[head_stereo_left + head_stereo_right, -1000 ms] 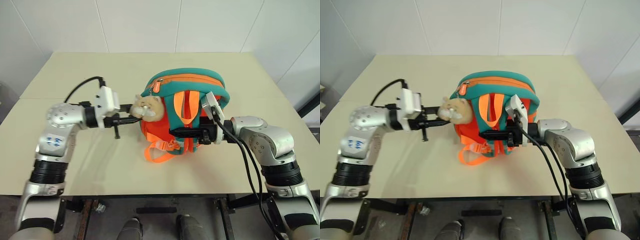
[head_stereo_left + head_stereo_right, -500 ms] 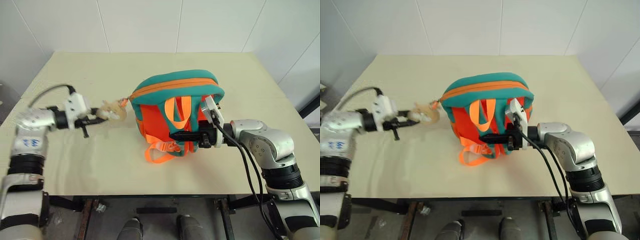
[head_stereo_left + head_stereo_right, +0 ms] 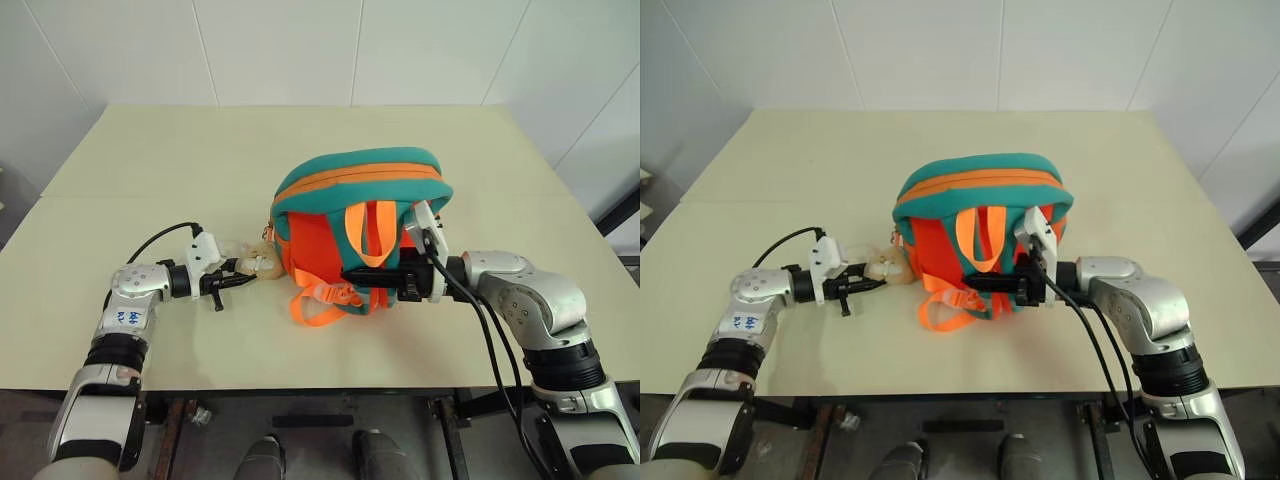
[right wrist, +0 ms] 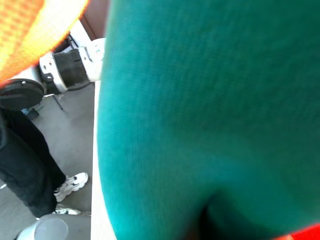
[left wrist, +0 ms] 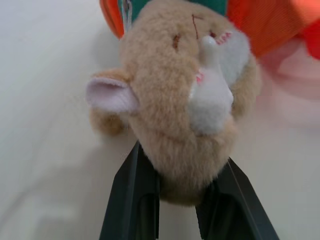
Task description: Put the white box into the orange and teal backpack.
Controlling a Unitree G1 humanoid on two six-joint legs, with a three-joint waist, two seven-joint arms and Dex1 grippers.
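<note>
Left gripper (image 3: 243, 280), at nine o'clock of the bag: black fingers (image 5: 135, 200) narrowly closed on the tan plush toy (image 5: 182, 100), low over the table.

Backpack (image 3: 355, 215), table centre: orange and teal, upright, zip apparently shut.

Right gripper (image 3: 350, 272), at three o'clock, buried among the straps (image 3: 378, 228); finger spread cannot be told.

White box: I cannot find it anywhere; likely already inside.

Handling note: release the toy gently and withdraw both arms level, so the bag stays standing.

Table (image 3: 150, 160): pale cream, bare. White panelled wall (image 3: 300, 50) at twelve o'clock.
</note>
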